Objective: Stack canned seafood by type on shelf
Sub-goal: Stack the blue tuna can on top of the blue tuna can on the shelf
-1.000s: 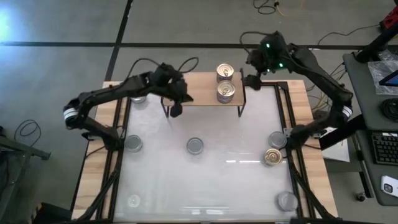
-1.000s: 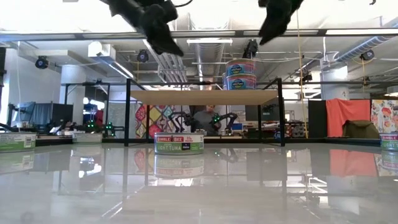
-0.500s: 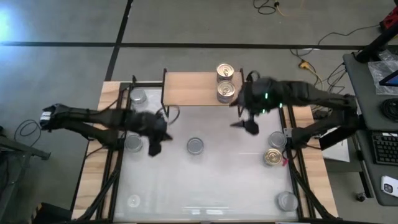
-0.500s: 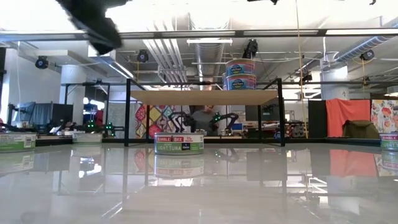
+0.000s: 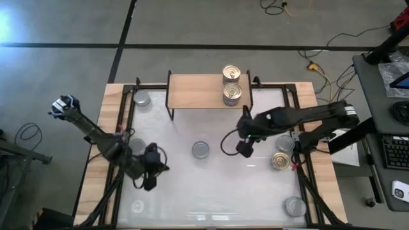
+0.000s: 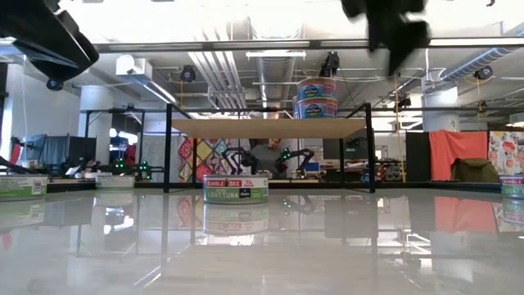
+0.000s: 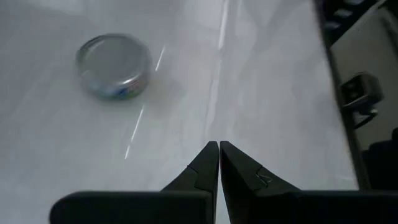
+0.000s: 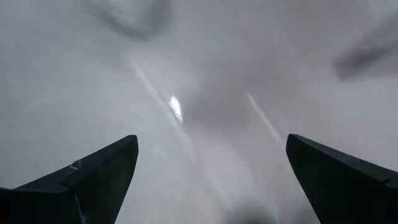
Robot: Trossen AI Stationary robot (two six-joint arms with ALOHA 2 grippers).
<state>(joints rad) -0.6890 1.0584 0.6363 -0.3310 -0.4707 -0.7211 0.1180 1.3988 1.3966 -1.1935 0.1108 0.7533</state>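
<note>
At the upper middle of the high view, the shelf [image 5: 203,91] carries stacked tins [image 5: 231,84] at its right end. Other tins lie scattered on the white surface [image 5: 211,185]: a silver-topped one [image 5: 200,150] at centre, a gold-topped one [image 5: 280,161] at right. Just right of the centre tin hovers the right gripper [image 5: 243,148], fingers spread wide and empty. Lower left, the left gripper [image 5: 149,181] has its fingers pressed together, holding nothing, near a silver tin [image 7: 114,65].
</note>
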